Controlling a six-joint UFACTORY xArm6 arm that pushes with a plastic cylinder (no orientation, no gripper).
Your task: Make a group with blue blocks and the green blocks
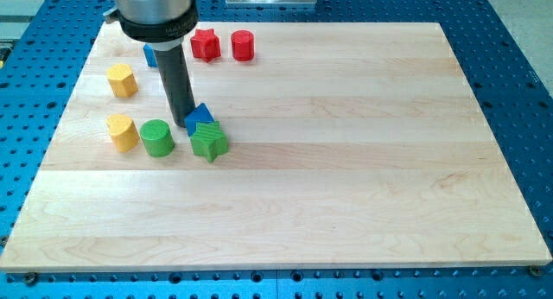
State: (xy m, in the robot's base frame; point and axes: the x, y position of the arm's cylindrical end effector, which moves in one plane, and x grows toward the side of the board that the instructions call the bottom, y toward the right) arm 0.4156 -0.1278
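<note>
My tip (185,124) rests on the board, touching the left side of a blue block (200,116). A green star block (209,142) sits just below that blue block, touching it. A green cylinder (157,137) stands to the left of the star, below-left of my tip. A second blue block (150,54) shows only partly at the view's top left, mostly hidden behind the rod.
A red star (205,44) and a red cylinder (243,46) stand near the board's top edge. Two yellow blocks sit at the left: one (122,79) higher, one (123,132) beside the green cylinder. The wooden board (346,161) lies on a blue perforated table.
</note>
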